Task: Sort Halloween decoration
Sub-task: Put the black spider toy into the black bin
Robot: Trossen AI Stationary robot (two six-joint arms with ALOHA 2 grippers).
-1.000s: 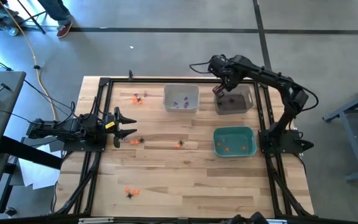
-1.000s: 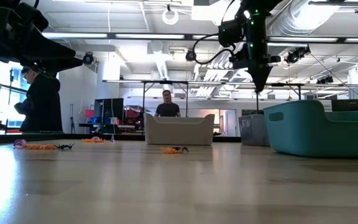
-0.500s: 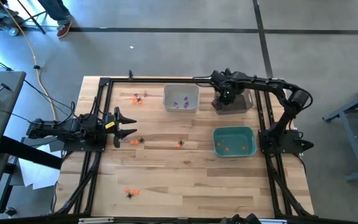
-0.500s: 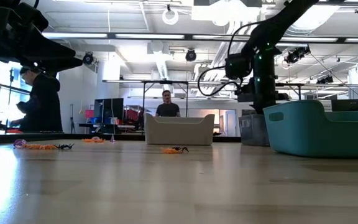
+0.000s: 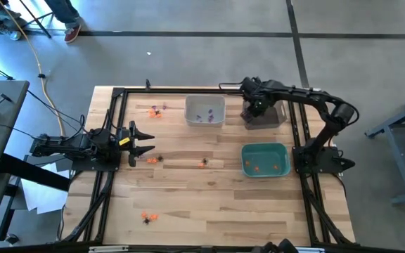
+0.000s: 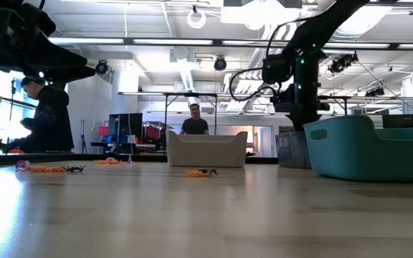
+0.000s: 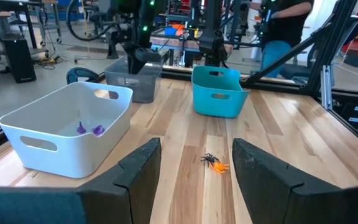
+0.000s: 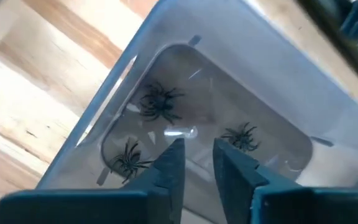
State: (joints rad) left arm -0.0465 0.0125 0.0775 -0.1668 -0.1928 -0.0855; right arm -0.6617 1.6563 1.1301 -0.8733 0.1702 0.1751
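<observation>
- Right wrist view, looking down past right gripper, poised over dark bin: fingers set a narrow gap apart, nothing between them.
- Three black spiders lying on that bin's floor, clear of the fingertips.
- High view: right gripper over the left part of dark bin, at the far right of the table; arm reaching in from its base at the right edge.
- Teal bin just nearer than the dark one, orange pieces inside.
- White bin left of the dark bin, purple pieces inside.
- Left gripper waiting at the left edge, fingers spread wide, empty.
- Loose trinkets on bare wood: an orange and black cluster far left, another pair just beside the left gripper, a spider with an orange piece mid-table, a group near left.
- Left wrist view: same mid-table spider ahead of the open fingers, white bin and teal bin beyond.
- Low view: two people in the room behind the table.
</observation>
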